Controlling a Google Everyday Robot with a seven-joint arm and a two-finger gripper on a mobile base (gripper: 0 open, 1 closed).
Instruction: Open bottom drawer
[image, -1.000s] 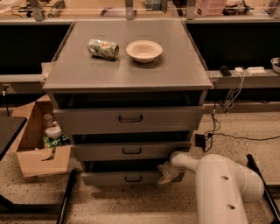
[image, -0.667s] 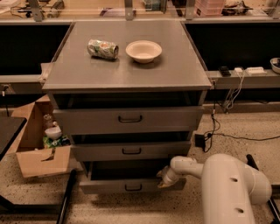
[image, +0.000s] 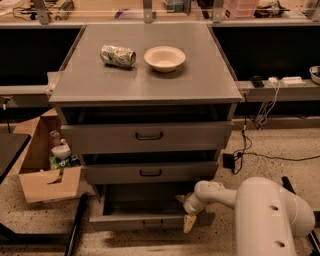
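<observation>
Bottom drawer (image: 145, 220) standing open, gripper (image: 190, 223) at its right front corner

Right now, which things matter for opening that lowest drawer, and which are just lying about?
In the job: bottom drawer, pulled out; gripper at its front's right end.
Lying about: crushed can and bowl on the cabinet top; cardboard box on the floor.

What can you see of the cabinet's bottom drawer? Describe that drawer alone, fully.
The bottom drawer is the lowest of three, grey and metal-looking, with a narrow front panel and a small dark bar handle at its middle. It stands pulled out just above the speckled floor, its dim interior showing. The gripper sits at the right end of its front panel; whether it touches cannot be told.
</observation>
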